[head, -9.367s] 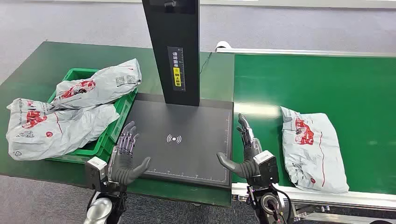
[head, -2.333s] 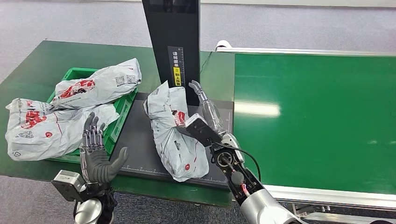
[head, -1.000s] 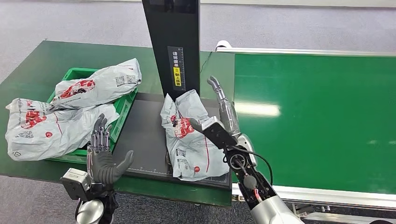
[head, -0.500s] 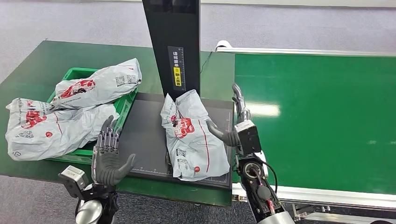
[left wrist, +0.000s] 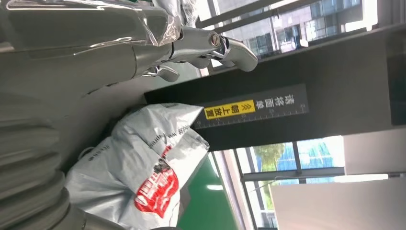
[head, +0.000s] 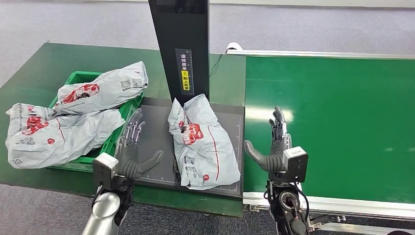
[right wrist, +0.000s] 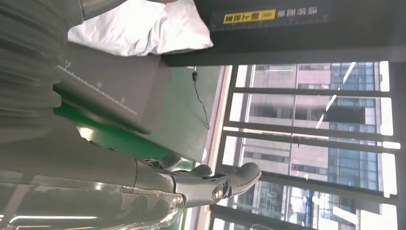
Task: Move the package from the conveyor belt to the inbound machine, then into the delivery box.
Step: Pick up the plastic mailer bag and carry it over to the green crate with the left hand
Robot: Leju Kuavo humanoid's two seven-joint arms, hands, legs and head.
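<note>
Head view shows the package [head: 203,142] lying flat on the dark plate of the inbound machine [head: 155,132], at the foot of its black upright column [head: 181,49]. The left hand [head: 131,154] hovers over the plate's near left edge and the right hand [head: 275,149] over the conveyor belt [head: 342,107] just right of the plate, both with fingers spread and holding nothing. Two more grey bags [head: 73,112] lie on the green delivery box [head: 113,142] at the left.

package [head: 203,142] went from conveyor belt [head: 342,112] to the inbound machine's black platform [head: 156,142] | right hand [head: 277,152] released it and drew back over the belt edge, fingers spread | left hand [head: 131,154] moved closer to the platform, holding nothing
</note>
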